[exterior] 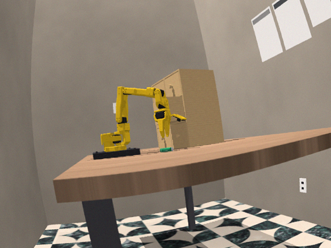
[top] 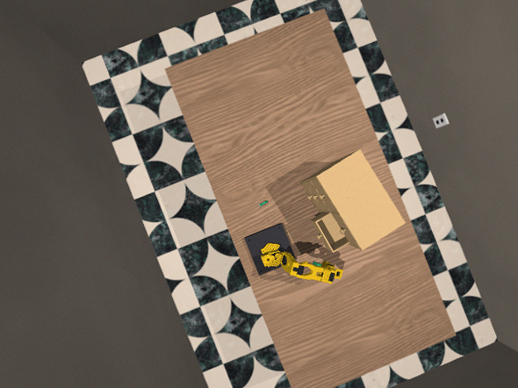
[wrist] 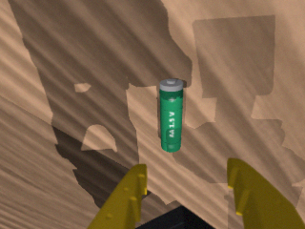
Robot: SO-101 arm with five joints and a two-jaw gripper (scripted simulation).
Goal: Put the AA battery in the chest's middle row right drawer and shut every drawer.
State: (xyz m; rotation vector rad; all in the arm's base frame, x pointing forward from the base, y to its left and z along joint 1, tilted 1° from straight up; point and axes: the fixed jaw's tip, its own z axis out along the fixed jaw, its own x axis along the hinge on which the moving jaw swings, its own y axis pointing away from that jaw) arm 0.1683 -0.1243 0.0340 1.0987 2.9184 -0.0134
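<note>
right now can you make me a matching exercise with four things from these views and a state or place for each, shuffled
Things:
1. AA battery
2. end effector
3. middle-row right drawer
4. black base plate

States or places:
A. pulled out of the chest
B. lying on its side on the table
C. under the arm's foot, on the table
D. above the battery, jaws apart, holding nothing

Pairs: 1-B, 2-D, 3-A, 4-C

The yellow arm [exterior: 133, 91] bends over at the elbow, its claw [exterior: 163, 134] pointing toward six o'clock, partly open and empty.
</note>
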